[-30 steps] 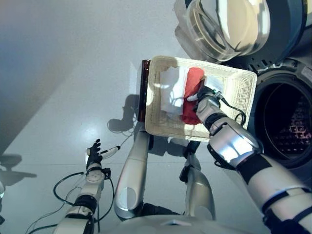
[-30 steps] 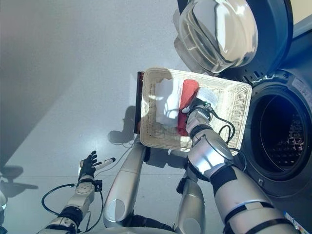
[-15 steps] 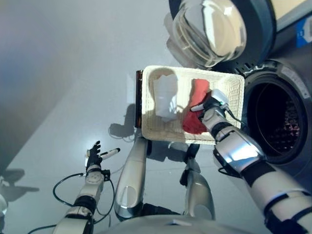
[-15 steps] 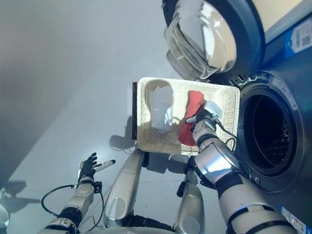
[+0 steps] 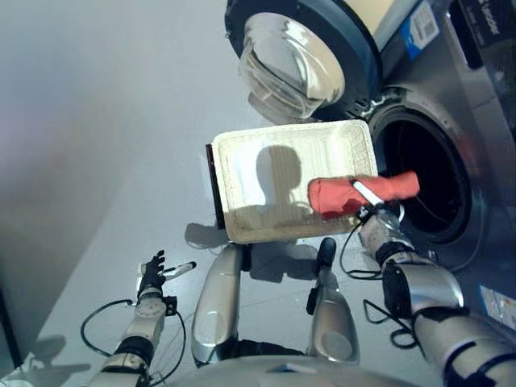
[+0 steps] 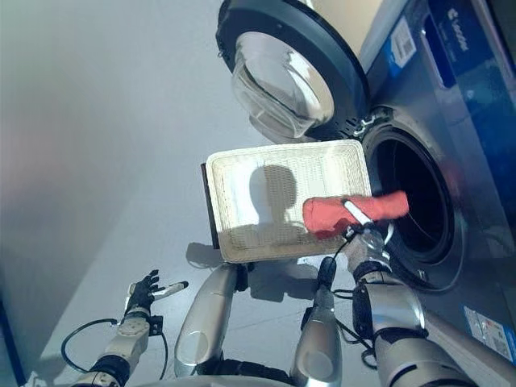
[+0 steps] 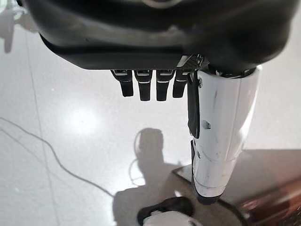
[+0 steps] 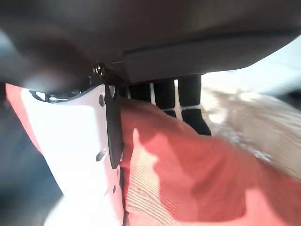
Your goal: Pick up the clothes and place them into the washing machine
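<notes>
- Between the basket and the washer's opening, the right hand (image 5: 372,211) holds a red cloth (image 5: 363,193). Its white-covered thumb lies across the top of the cloth and its fingers curl beneath, as the right wrist view shows from close up.
- Bunched and roughly level, the red cloth has one end over the near right corner of the basket. The other end reaches across the dark round mouth of the washing machine (image 5: 419,181). It is lifted clear, but as far as the pictures show it is not yet inside the drum.
- Just beside the hand, the white woven basket (image 6: 242,173) sits on a dark reddish-brown stand in front of the machine. A white cloth is still in it, on the left side; a shadow falls across its bottom.
- Above the basket, the machine's round glass door (image 6: 278,76) stands swung open, leaving the opening clear.
- Far off at the lower left, the left hand (image 5: 151,268) hangs over the grey floor (image 5: 97,145) with relaxed, straight fingers, holding nothing.
- Judged from this, the pickup of the red cloth is done. What comes next is to carry the red cloth into the drum and let go.
</notes>
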